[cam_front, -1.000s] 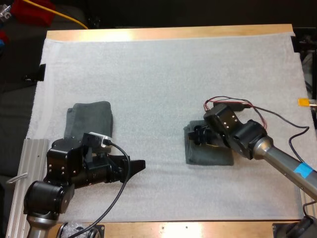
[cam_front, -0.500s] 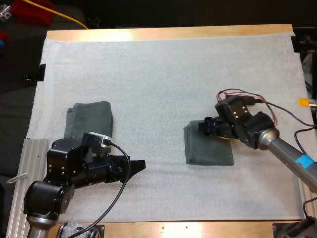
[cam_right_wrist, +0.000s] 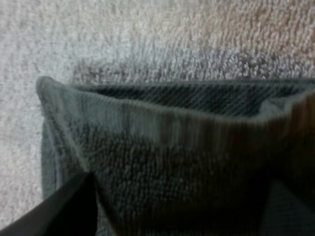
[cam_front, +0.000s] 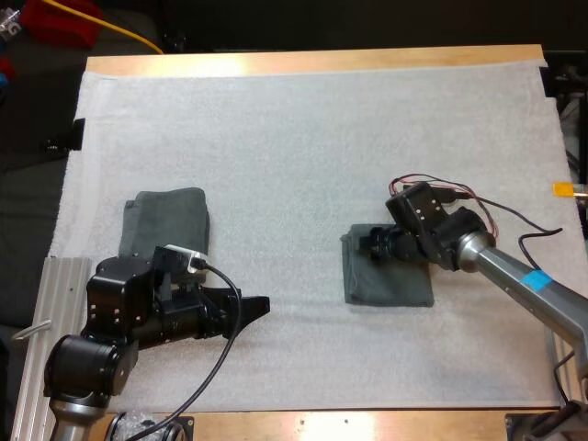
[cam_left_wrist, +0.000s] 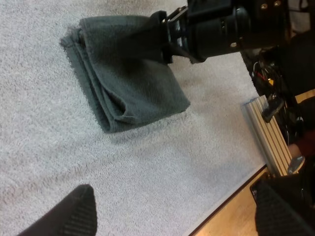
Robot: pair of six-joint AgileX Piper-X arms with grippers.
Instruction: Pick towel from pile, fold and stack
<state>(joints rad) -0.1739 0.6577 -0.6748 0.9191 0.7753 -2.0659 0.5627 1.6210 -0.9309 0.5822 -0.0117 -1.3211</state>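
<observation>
wood of the table [cam_front: 367, 424] runs along the near side, and a white mat [cam_front: 303, 138] covers almost all of it. at the near left, a ribbed metal rail [cam_front: 46, 303] lies along the mat's side, just beside the base of the left arm.

my left gripper [cam_front: 253, 306] hangs high over bare mat at the near left and points toward the middle. it is released: in the left wrist view its two black fingers stand wide apart with only mat between them, clear of any cloth.

just behind the left arm lies a second towel [cam_front: 170, 220], dark grey-green and flat on the mat. its near end is hidden by the arm.

farther right, a little right of the mat's centre and well apart from the left gripper, lies the folded towel [cam_front: 390, 280]. it is a flat, roughly square pad, and the left wrist view shows its layers along one side.

my right gripper [cam_front: 372, 246] is down at that towel's far edge, touching the cloth near its far left corner. in the right wrist view its fingers are spread wide, with the towel's edge running across between them. they do not pinch it, so i read the gripper as released.

beyond that, bare mat stretches to the wooden far edge.
</observation>
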